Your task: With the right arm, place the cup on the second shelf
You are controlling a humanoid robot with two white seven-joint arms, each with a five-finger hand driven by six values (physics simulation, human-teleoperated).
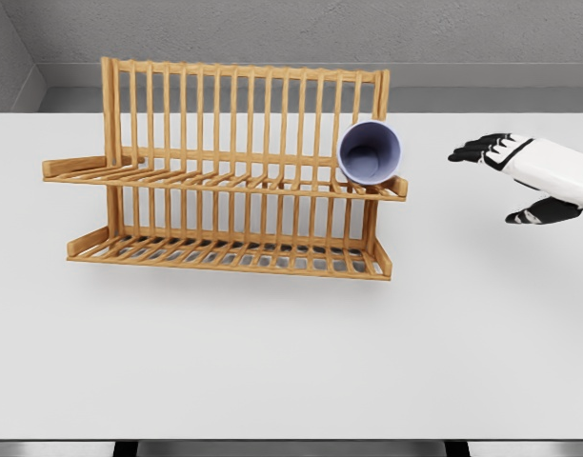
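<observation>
A lilac cup (370, 152) stands upright at the right end of the upper shelf of a wooden two-tier dish rack (225, 181), its mouth facing up. My right hand (509, 183) hovers over the table to the right of the rack, apart from the cup, with its dark fingers (477, 149) spread and holding nothing. The lower shelf (225, 255) carries nothing. No left arm shows in the head view.
The rack stands on a white table (291, 362) whose front edge runs along the bottom of the view. A grey wall rises behind the table's far edge.
</observation>
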